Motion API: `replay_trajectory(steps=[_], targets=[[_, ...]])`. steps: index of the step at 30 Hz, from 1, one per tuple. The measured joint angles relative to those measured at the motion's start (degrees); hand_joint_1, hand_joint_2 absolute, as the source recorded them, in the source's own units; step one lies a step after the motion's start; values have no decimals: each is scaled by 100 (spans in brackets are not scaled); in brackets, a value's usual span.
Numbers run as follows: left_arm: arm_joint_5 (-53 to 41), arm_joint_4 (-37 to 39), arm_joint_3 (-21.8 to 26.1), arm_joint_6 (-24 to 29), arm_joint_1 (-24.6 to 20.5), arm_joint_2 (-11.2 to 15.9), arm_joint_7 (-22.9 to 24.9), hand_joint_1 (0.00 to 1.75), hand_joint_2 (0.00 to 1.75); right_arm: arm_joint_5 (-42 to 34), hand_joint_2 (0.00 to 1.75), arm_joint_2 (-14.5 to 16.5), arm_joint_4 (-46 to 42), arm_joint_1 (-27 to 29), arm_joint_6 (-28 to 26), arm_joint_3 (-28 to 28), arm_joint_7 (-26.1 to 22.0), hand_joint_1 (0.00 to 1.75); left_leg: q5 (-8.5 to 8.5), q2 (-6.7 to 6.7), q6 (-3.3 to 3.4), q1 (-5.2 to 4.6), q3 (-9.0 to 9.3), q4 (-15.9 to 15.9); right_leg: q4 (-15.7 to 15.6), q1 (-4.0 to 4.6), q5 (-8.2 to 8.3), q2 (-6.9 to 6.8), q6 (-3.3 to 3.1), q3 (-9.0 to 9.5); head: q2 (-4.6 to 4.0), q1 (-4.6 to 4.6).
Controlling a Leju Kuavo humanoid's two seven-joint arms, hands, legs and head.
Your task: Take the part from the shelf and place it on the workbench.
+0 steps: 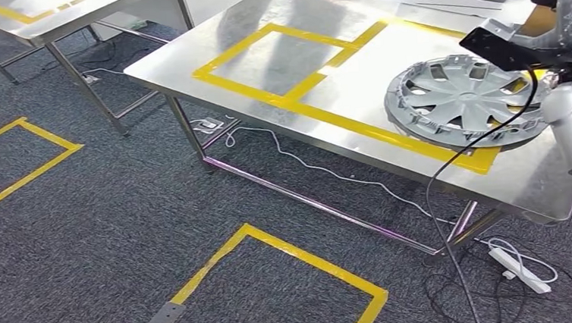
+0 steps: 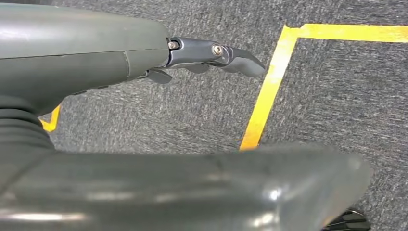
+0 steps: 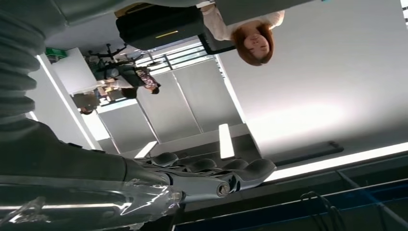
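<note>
A silver-grey plastic wheel cover (image 1: 463,100), round with curved spokes and openings between them, lies flat on the right part of a shiny metal workbench (image 1: 273,25). It rests inside a rectangle of yellow tape (image 1: 356,122), its near edge overlapping the tape line. Its right side is partly hidden.

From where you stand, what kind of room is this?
Probably a workshop or robot test lab: steel workbench marked with yellow tape, a silver wheel cover lying on it, more taped squares on grey carpet, and a power strip with loose cables.
</note>
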Motion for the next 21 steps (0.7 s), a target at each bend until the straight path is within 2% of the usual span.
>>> replay_trajectory(steps=[9, 13, 16, 17, 18, 20, 21], targets=[[113, 0, 22, -2, 7, -2, 82, 0, 0, -229, 0, 10, -305, 450, -75, -17, -33, 0, -34, -1, 44, -7, -1, 33, -9, -11, -7, -3, 21, 19, 0, -1], [114, 0, 23, -1, 10, -2, 84, 0, 0, -263, 0, 10, -345, 599, -114, -32, -44, 0, -48, -1, 91, -25, -3, 68, -15, -29, -2, -2, 71, 39, 0, -1], [114, 0, 23, 0, 8, -6, 85, 0, 0, -272, 0, 9, -375, 630, -121, -53, -49, 0, 22, 14, 153, -17, 30, 20, -17, -42, -16, 0, 128, 42, 0, 0], [114, 0, 23, 2, 6, -8, 85, 0, 0, -277, 0, 8, -383, 636, -124, -61, -51, 0, 47, 24, 173, -3, 43, -12, 97, -38, -129, -2, 137, -2, 0, 4], [113, 0, 23, 4, 6, -10, 84, 0, 0, -282, 0, 7, -391, 643, -127, -68, -55, 0, 68, 34, 188, 12, 53, -38, 333, -34, -308, -6, 143, -89, 0, 10], [110, 0, 23, 8, 9, -14, 85, 0, 0, -295, 0, 6, -396, 676, -132, -72, -64, 0, 83, 45, 202, 17, 51, -43, 1122, -34, -765, -11, 161, -357, 0, 15], [108, 0, 23, 8, 13, -16, 86, 0, 0, -299, 0, 6, -396, 705, -133, -73, -68, 0, 87, 48, 201, 18, 49, -43, 1468, -37, -915, -12, 174, -464, 0, 15]])
